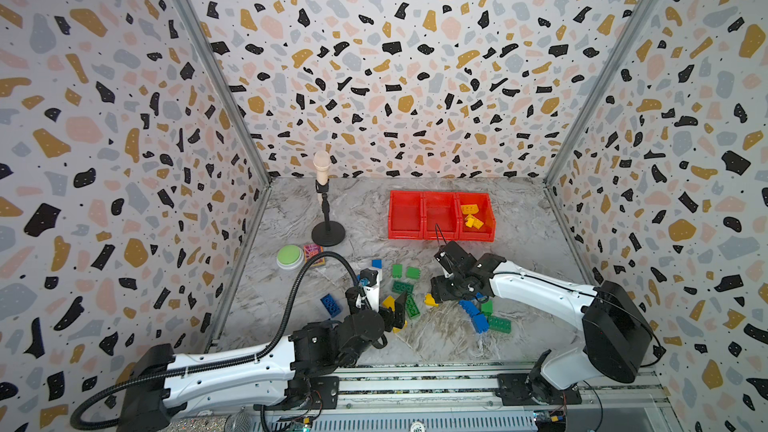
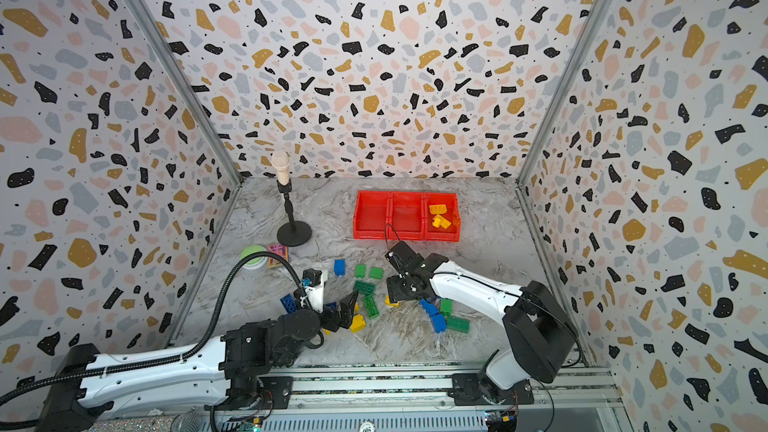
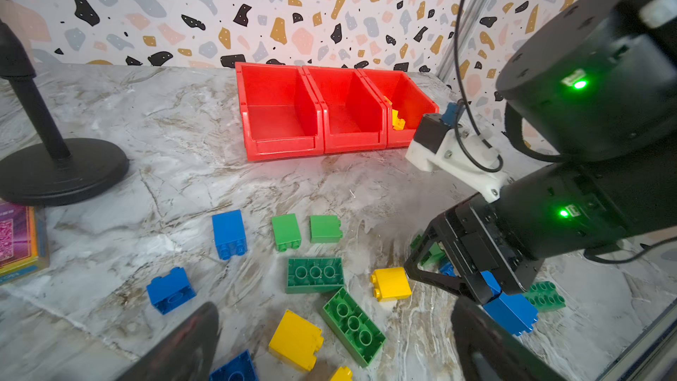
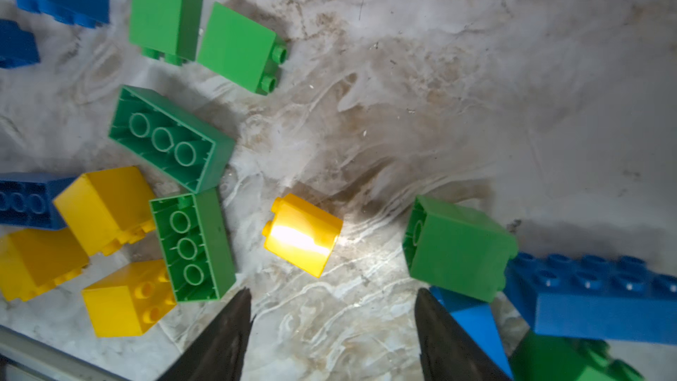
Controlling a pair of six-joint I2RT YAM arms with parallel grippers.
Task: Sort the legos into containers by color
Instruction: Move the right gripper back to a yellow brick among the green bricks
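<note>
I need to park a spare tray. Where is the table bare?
The table is bare between the microphone stand and the red bins, and right of the bins toward the side wall. The near middle, around the scattered legos, is crowded.

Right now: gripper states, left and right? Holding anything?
Left gripper: open, holding nothing.
Right gripper: open, holding nothing; a yellow brick lies on the table just ahead of it.

We count 3 bright red plastic bins (image 1: 405, 218), 6 green studded plastic bricks (image 1: 412, 272), 4 loose yellow plastic bricks (image 4: 302, 232)
</note>
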